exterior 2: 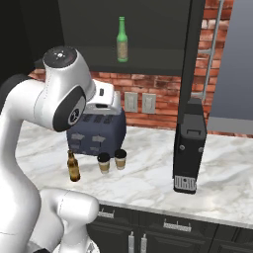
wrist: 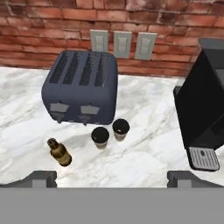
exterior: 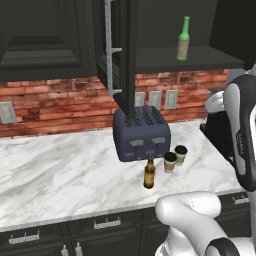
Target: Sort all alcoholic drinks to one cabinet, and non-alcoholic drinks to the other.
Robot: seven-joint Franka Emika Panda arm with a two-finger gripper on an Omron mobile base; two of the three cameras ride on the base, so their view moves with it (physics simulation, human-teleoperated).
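A green bottle (exterior: 184,39) (exterior 2: 122,40) stands upright on the shelf of the open upper cabinet (exterior: 200,56). On the marble counter an amber bottle (exterior: 149,173) (exterior 2: 73,167) (wrist: 60,153) stands in front of the toaster. Two tan paper cups with dark lids (exterior: 170,162) (exterior: 180,154) (wrist: 100,137) (wrist: 120,129) sit side by side just right of the amber bottle. My gripper (wrist: 112,177) hovers high over the counter, looking down at them. It is open, its tips wide apart with nothing between them.
A dark blue toaster (exterior: 141,133) (wrist: 81,87) sits behind the drinks. A black coffee machine (exterior 2: 189,148) (wrist: 203,109) stands to the right. The cabinet door (exterior: 120,55) hangs open above the toaster, and the upper left cabinet (exterior: 45,35) is shut. Outlets line the brick wall.
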